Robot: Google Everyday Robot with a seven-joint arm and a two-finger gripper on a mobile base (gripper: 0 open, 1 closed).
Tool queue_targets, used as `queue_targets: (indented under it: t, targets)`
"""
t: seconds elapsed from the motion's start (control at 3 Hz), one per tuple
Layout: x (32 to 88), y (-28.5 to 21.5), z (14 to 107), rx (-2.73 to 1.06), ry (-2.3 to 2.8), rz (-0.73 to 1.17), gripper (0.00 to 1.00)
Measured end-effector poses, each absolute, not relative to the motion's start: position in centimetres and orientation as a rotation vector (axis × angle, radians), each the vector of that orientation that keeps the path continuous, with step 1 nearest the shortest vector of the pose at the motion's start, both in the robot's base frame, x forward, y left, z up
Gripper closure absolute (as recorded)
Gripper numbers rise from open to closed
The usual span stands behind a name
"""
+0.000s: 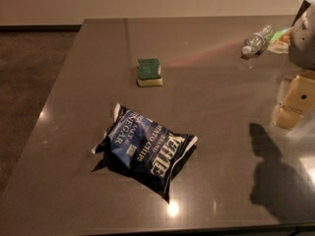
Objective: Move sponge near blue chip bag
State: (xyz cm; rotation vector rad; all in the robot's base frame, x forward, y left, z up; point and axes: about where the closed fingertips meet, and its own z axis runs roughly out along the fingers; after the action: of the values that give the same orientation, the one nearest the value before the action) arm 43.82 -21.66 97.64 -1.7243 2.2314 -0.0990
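A dark grey, glossy surface (216, 102) is seen from above at an angle. The robot's tool (291, 103), built of cream-coloured blocks, hangs at the right edge of the view, well above the surface. It is open, and neither task object touches it.

The sponge (149, 72), green scrub side up over pale yellow foam, lies flat on the surface well to the left of the tool and a little farther back. The blue chip bag (145, 149), crinkled and printed with large white lettering, lies flat to the left of the tool and nearer the front edge. Sponge and bag are apart, with bare surface between them.

A clear plastic water bottle (257, 40) lies on its side behind the tool, slightly to its left. A dark shadow (270, 173) falls on the surface in front of the tool. Brown carpeted floor (24, 82) shows far to the tool's left, past the surface's edge.
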Motion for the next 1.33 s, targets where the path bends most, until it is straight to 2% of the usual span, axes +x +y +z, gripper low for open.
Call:
queue_targets:
  t: [0.33, 1.33]
  targets:
    - [43.8, -21.7, 97.6, -1.724, 2.231, -0.099, 0.00]
    - [51.8, -17.1, 94.6, -1.671, 2.233, -0.041, 0.00]
